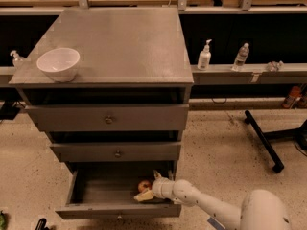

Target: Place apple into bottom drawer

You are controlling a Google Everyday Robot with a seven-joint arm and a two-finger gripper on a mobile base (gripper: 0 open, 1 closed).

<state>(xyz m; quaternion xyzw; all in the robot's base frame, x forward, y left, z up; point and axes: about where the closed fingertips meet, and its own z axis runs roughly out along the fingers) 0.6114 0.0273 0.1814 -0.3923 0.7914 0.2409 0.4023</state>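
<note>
Drawers stack three high in the grey cabinet (115, 37). The top drawer (108, 119) and the middle drawer (115, 152) are pushed in, while the bottom drawer (117, 211) is pulled out toward the camera. Inside it, toward the right side, the apple (143, 185) rests on the drawer floor, red-orange against the grey. The gripper (149, 188) is down in the same drawer, right at the apple, at the end of the white arm (206, 206) that reaches in from the lower right across the drawer's front right corner. The gripper is wide open and does not pinch the apple. A white bowl (58, 63) stands on the cabinet top near its front left corner. On a low ledge to the right stand a pump bottle (204, 56) and a water bottle (241, 56), near each other.
</note>
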